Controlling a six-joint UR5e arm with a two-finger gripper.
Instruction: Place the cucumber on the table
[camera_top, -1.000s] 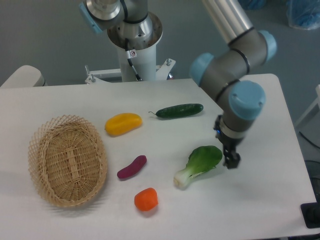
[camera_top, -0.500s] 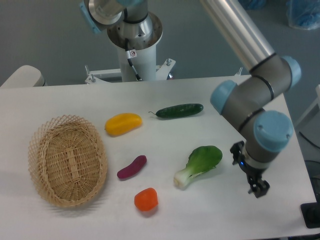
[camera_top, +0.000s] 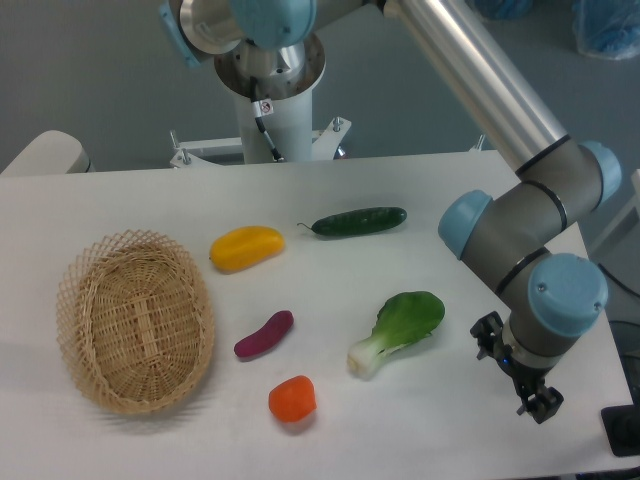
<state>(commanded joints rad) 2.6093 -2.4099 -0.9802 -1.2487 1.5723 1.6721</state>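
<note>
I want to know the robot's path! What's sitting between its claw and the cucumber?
In the camera view, only bare table between gripper and cucumber; bok choy sits just beside that line.

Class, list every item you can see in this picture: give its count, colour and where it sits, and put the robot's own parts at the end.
cucumber: one, dark green, lying on the table, far centre.
yellow vegetable: one, yellow, left of the cucumber.
bok choy: one, green leaves with white stalk, right of centre.
purple vegetable: one, purple, near centre.
orange vegetable: one, orange, near edge.
basket: one, tan wicker, left side, nothing in it.
table: one, white.
arm: one, silver and grey with blue caps, right side.
gripper: one, black, above the near right corner, holding nothing.
</note>
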